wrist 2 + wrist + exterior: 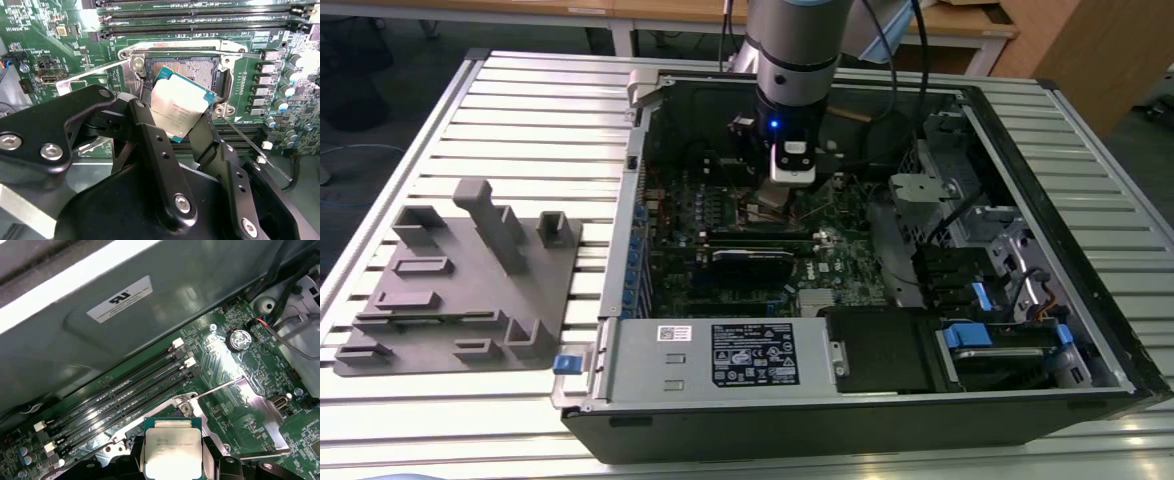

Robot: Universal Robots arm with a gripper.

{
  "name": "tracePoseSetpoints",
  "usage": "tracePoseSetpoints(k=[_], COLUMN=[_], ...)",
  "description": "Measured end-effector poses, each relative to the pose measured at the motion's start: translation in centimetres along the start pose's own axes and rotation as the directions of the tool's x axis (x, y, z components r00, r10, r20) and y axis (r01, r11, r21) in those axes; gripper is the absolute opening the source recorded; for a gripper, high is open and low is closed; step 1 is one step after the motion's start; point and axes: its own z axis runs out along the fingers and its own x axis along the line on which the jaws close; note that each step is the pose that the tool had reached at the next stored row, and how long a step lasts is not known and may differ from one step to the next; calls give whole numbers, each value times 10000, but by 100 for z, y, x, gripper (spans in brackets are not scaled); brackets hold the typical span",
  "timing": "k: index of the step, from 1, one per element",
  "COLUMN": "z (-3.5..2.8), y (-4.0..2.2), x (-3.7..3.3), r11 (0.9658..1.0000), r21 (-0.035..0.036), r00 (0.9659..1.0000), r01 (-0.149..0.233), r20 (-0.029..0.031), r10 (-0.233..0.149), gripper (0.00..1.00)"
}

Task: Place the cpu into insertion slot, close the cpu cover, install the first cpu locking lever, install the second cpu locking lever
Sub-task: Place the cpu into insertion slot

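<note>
Status: no step of the task is complete. The gripper (174, 117) has its fingers (150, 145) pressed onto two opposite edges of the cpu (181, 107), pinching it. The chip hangs tilted just above the insertion slot (187, 65) and is not seated. The dark centre of the socket is exposed. The cpu cover (257, 407) is swung open beside the socket. A thin locking lever (235, 129) stands released and unlatched. Judged from this, seating the chip, closing the cover and setting both levers all remain to be done.

Surroundings, exterior view: the open computer case (854, 420) lies on a slatted metal table (520, 110). The arm descends into the case interior toward 12 o'clock. A grey fixture tray (454, 290) rests on the table at 9 o'clock from the case, well apart from the work. Wooden desks (961, 30) stand beyond the table at 12 o'clock.
</note>
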Motion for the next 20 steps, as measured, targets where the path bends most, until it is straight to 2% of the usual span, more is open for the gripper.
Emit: tracePoseSetpoints(k=[20], z=[0], y=[0], x=[0], r11=[10000], r21=[-1], r00=[10000], r01=[-34], r20=[4], r10=[34], gripper=[54])
